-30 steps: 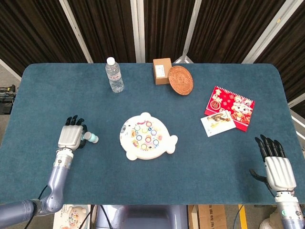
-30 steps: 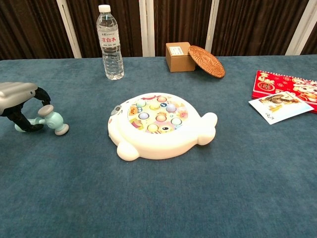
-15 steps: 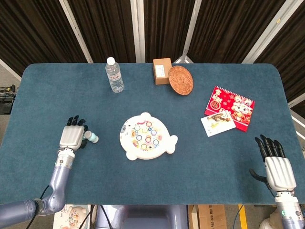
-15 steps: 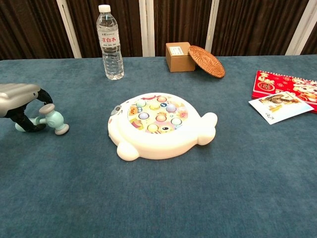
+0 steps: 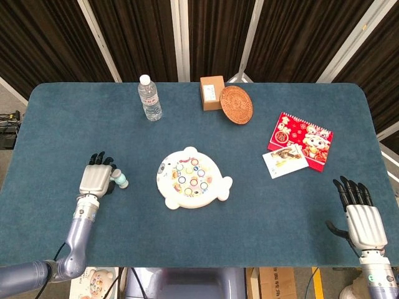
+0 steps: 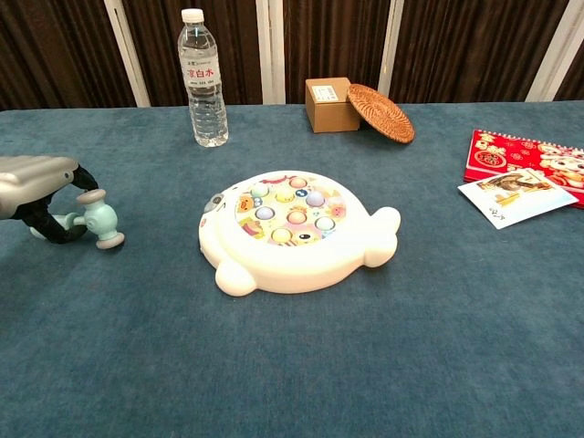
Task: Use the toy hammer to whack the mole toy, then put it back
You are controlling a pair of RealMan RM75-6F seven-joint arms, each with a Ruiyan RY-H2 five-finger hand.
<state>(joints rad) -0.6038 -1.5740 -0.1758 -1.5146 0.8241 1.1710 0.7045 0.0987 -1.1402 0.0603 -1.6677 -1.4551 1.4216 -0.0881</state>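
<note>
The left hand [image 6: 41,187] grips the toy hammer [image 6: 94,219] by its handle, low over the table [image 5: 124,237] near the left edge, well apart from the mole toy [image 6: 292,228] at the centre. The right hand [image 5: 361,218] rests released, fingers spread, at the near right corner.

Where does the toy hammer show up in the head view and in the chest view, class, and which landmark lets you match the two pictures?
Head view: the toy hammer is at lower left, by the left hand.
Chest view: the hammer is at the far left edge, mid-height, its handle under the left hand's fingers.
Shared landmark: the white mole toy, to the hammer's right in both views.
</note>
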